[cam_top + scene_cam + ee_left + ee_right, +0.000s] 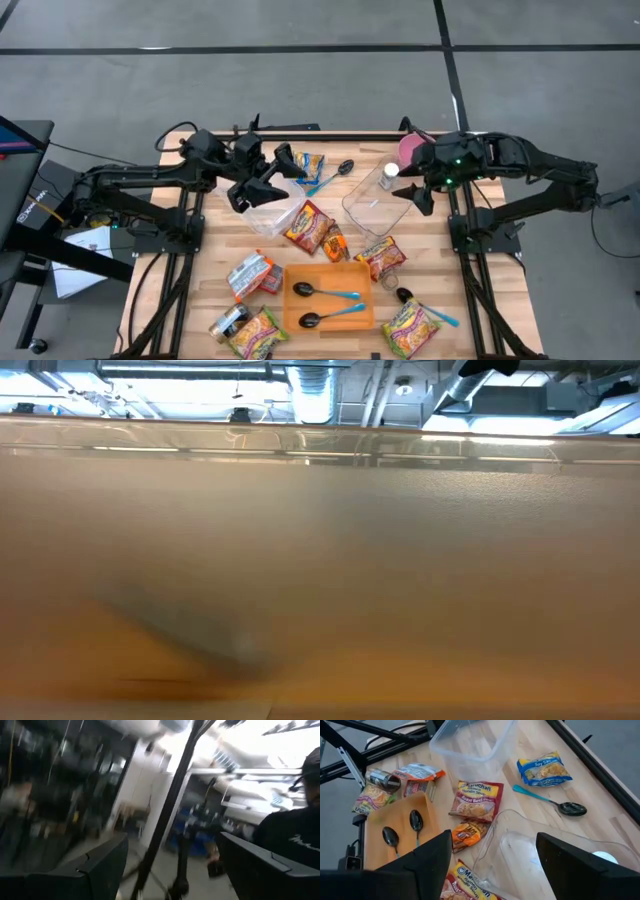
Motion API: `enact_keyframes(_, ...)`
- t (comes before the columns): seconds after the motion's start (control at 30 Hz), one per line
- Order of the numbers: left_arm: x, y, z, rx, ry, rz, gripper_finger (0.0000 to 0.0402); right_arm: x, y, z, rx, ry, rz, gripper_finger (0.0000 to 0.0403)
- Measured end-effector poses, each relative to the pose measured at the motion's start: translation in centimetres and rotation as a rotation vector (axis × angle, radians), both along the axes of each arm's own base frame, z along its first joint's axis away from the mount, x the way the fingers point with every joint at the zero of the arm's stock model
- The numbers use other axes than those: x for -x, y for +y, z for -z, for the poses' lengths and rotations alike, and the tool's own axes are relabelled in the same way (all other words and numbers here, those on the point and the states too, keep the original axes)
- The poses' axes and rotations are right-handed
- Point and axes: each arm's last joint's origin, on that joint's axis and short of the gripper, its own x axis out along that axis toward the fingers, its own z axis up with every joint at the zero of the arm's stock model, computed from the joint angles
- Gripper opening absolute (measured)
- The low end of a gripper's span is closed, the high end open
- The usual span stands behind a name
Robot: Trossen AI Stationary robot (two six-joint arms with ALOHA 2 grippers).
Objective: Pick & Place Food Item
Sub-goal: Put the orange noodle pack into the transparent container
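Observation:
Several food packets lie flat on the wooden table: a Roast Beef ramen packet (pixel 476 800) (pixel 308 228), a small orange packet (pixel 468 832), a blue ramen packet (pixel 545 770) (pixel 308 167) and another ramen packet (pixel 380 257). My right gripper (pixel 492 865) (pixel 418 192) hangs open above the near clear container (pixel 520 855), holding nothing. My left gripper (pixel 268 180) (pixel 170 865) is open and raised over the other clear tub (pixel 275 215), pointing out at the room, with nothing between its fingers.
An orange tray (pixel 360 275) holds two black spoons with blue handles. Another spoon (pixel 555 802) lies by the blue packet. More packets (pixel 410 325) (pixel 258 335) lie at the near edge. A small bottle (pixel 388 178) and a pink object (pixel 410 150) stand far right. A person (pixel 290 835) is beyond the table.

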Motion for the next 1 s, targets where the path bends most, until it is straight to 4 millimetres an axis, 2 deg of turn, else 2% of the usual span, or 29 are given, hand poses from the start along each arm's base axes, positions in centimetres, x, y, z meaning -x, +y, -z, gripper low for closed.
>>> enact_keyframes(0.13,0.8,-1.2,1.3,0.032,0.235,0.037,0.0301,-0.1,0.1,0.0,0.0,0.003,-0.005,0.0281)
enact_keyframes(0.23,1.6,-3.0,2.4,0.084,0.427,0.093,0.0301,-0.1,0.1,0.0,0.0,0.003,-0.005,0.0281)
enact_keyframes(0.47,3.6,-8.9,4.7,0.22,0.847,0.31,0.0301,0.0,0.1,0.0,-0.013,-0.001,-0.002,0.0281)
enact_keyframes(0.7,5.6,-14.2,7.2,0.247,1.199,0.419,0.0301,0.0,0.1,0.0,-0.028,-0.003,0.003,0.0281)
enact_keyframes(0.83,6.3,-15.9,8.9,0.181,1.343,0.363,0.0301,0.0,0.1,0.0,-0.034,-0.004,0.007,0.0281)
enact_keyframes(1.0,6.6,-16.0,11.6,-0.014,1.454,0.123,0.0301,0.0,0.1,0.0,-0.035,-0.004,0.006,0.0281)
